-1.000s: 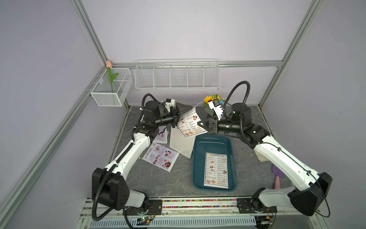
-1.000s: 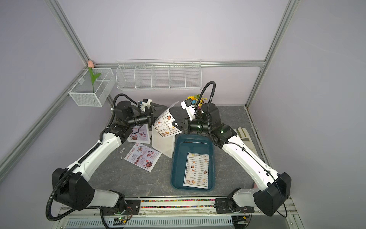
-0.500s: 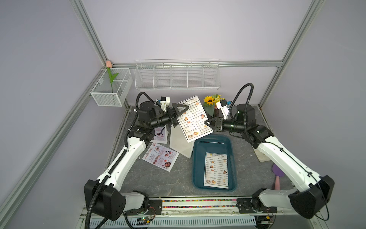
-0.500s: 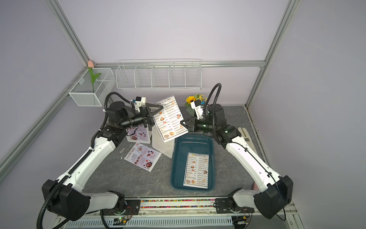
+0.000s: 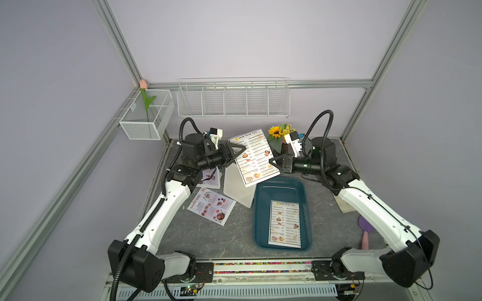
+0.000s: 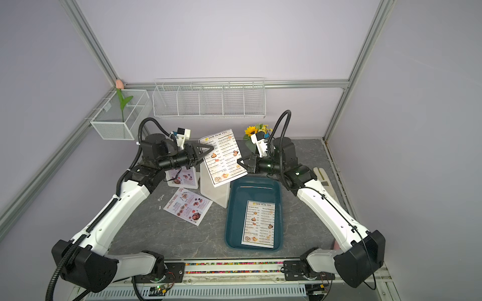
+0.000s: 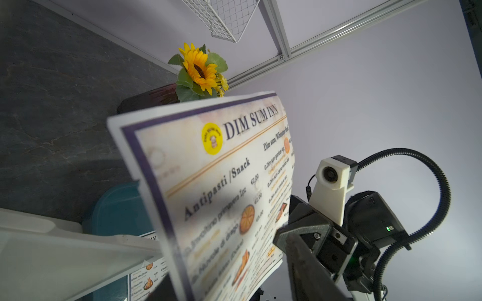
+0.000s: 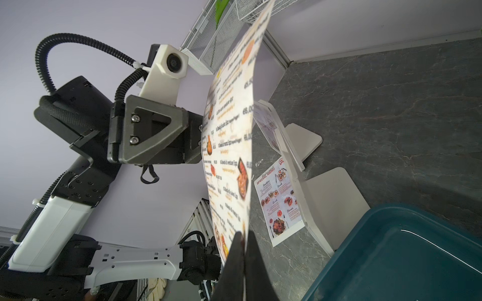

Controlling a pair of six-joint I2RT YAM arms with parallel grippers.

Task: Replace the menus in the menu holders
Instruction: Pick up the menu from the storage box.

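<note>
Menu (image 5: 257, 159), the white dim sum one, is up off the table by the empty holder (image 5: 238, 190) in both top views. My right gripper (image 5: 272, 163) pinches one edge and my left gripper (image 5: 236, 152) straddles the opposite edge.

Left wrist: it fills the view, and I can't tell if that side has clamped.

Right wrist: my fingers (image 8: 233, 263) are squeezed tight on it.

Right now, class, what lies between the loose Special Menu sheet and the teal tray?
An empty white menu holder stands between the Special Menu sheet and the teal tray, seen in both top views and the right wrist view.
</note>
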